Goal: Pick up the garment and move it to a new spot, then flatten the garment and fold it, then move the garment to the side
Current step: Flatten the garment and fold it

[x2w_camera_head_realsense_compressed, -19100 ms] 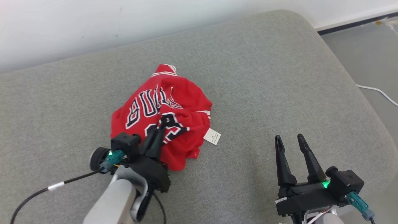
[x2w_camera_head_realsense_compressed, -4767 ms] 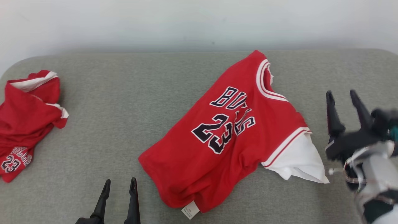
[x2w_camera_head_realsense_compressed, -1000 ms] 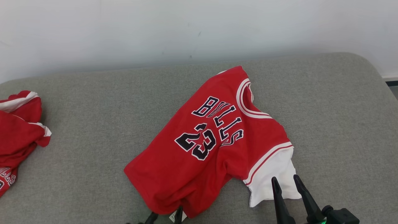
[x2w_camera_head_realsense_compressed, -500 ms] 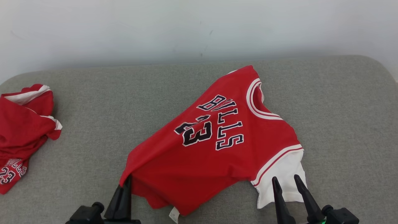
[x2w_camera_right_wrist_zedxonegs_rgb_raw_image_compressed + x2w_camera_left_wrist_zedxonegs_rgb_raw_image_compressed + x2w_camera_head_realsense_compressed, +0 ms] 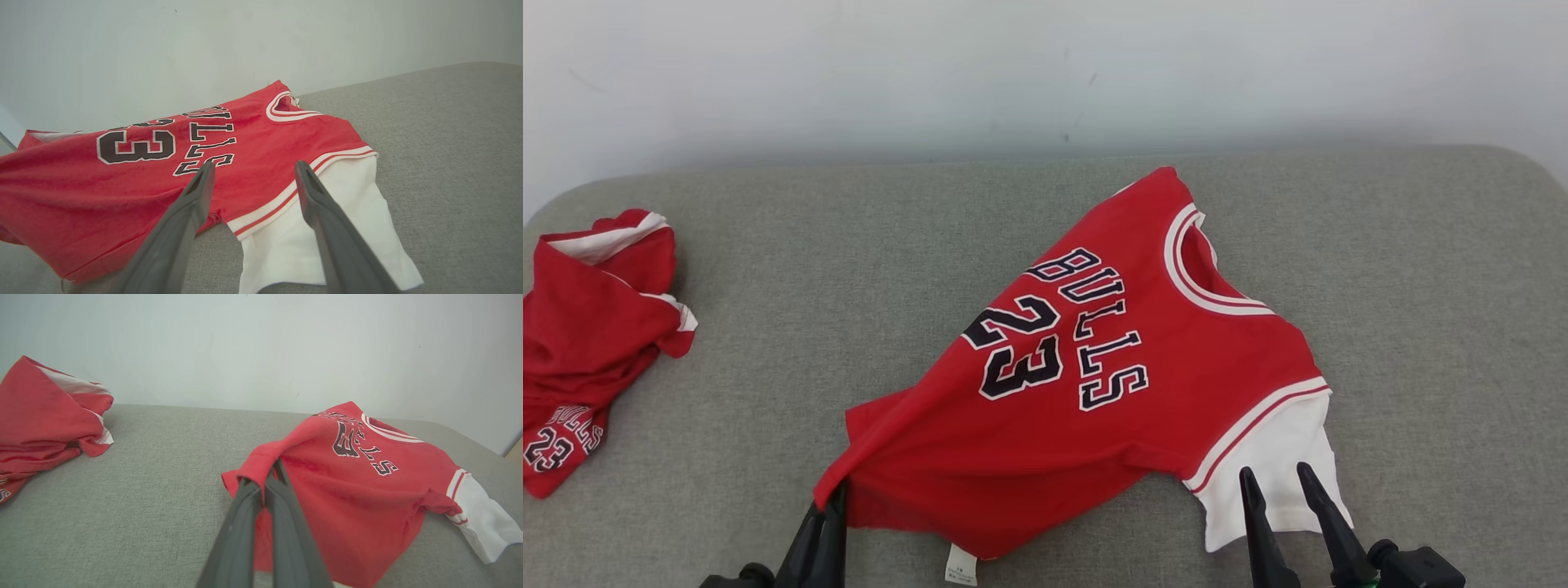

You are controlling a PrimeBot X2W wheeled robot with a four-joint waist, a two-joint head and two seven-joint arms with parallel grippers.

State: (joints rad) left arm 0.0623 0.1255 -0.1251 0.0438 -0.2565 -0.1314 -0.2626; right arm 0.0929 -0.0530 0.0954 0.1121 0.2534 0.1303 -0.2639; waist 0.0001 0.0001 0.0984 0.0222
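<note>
The garment (image 5: 1094,384) is a red jersey with dark lettering, a white-trimmed neck and a white sleeve; it lies spread on the grey cushion (image 5: 849,269), neck toward the far right. My left gripper (image 5: 836,492) is shut on the garment's hem corner at the lower left and holds that corner lifted; the left wrist view shows red cloth (image 5: 261,461) pinched between the fingers (image 5: 245,522). My right gripper (image 5: 1276,475) stands open just short of the white sleeve (image 5: 1274,465). From the right wrist, the fingers (image 5: 192,196) spread above the sleeve (image 5: 327,228) without touching it.
A second red garment (image 5: 588,327) lies crumpled at the cushion's far left edge, also in the left wrist view (image 5: 45,412). A pale wall (image 5: 1045,73) rises behind the cushion. Bare grey cushion lies between the two garments and to the right of the jersey.
The left gripper has shut on the hem corner and pulled it left and toward me, stretching the jersey's lower edge. The right gripper has stayed by the sleeve.
</note>
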